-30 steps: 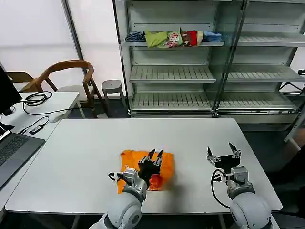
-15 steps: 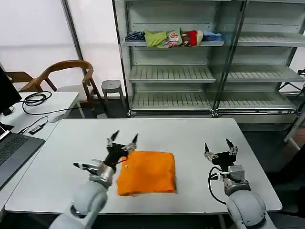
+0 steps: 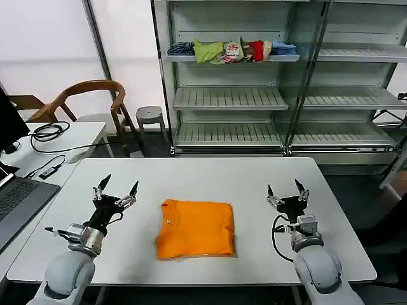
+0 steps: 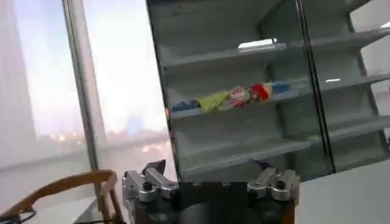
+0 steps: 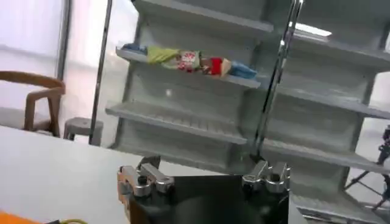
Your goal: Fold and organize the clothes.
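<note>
And here it is: the orange T-shirt (image 3: 195,228) lies folded into a tidy, roughly square packet on the white bench (image 3: 191,175), near the front edge and about midway across. Its top face is plain orange, with a small pale tag showing at the far left corner, and the edges look fairly even all round.

The left end effector (image 3: 116,189) is out to the left of the shirt, well apart from it, lifted off the bench with its two dark fingers spread wide and pointing up and away, nothing between them. Over on the other side, the right end effector (image 3: 285,190) sits to the right of the shirt, also apart from it, fingers spread and holding nothing.

From the left wrist view, the left end effector's fingertips (image 4: 155,170) stand open against the metal shelving (image 4: 244,103) beyond. The right wrist view tells the same story, fingertips (image 5: 149,163) parted, a sliver of orange at the frame's edge.

Behind the bench, the shelving unit (image 3: 273,76) carries a row of bunched garments (image 3: 232,50) on its upper shelf, green, red, blue and striped. A wooden chair (image 3: 89,105) and a small grey stool (image 3: 151,116) stand to the left.
</note>
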